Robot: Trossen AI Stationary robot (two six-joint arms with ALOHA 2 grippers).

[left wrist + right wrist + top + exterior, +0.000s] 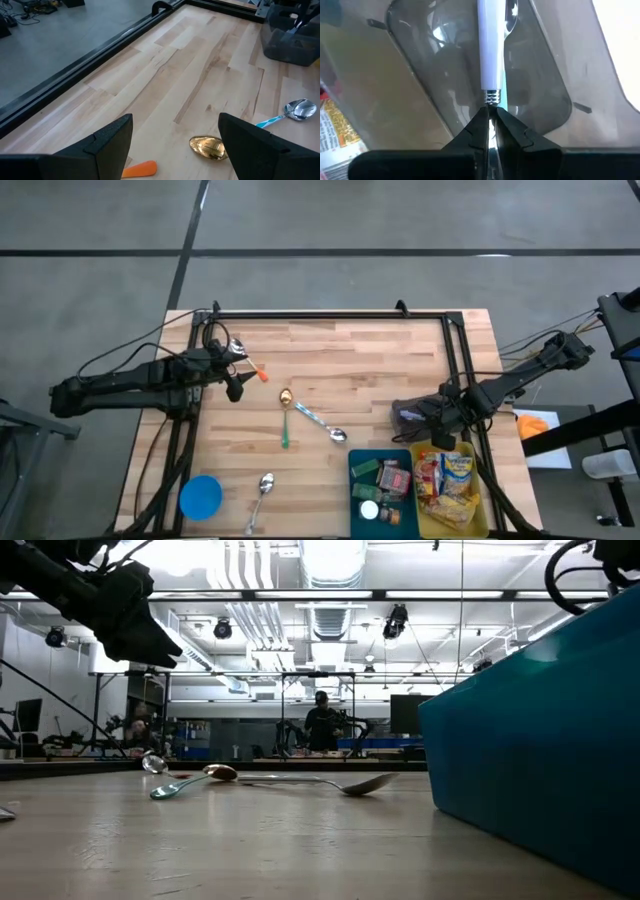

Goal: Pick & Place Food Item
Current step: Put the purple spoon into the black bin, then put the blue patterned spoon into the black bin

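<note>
1. High view: left gripper (236, 383) over table (380, 370), beside orange-tipped spoon; right gripper (425, 416) above grey bin (408, 418).
2. Left wrist view: fingers (107, 145) spread, nothing held; gold spoon bowl between them on the table.
3. Right wrist view: fingers pinched on white-handled utensil (491, 45).

Pale butcher-block wood on the surface (350, 370), matt, smooth planks with visible grain. Shiny polished metal on the spoon (262, 490) at lower left, mirror-bright bowl. Gold-toned glossy bowl on the green-handled spoon (207, 148). Smoky translucent plastic on the grey container (445, 75), fairly glossy. Smooth plastic-looking teal bin (540, 750). Matt black end effector fingers (112, 142).
</note>
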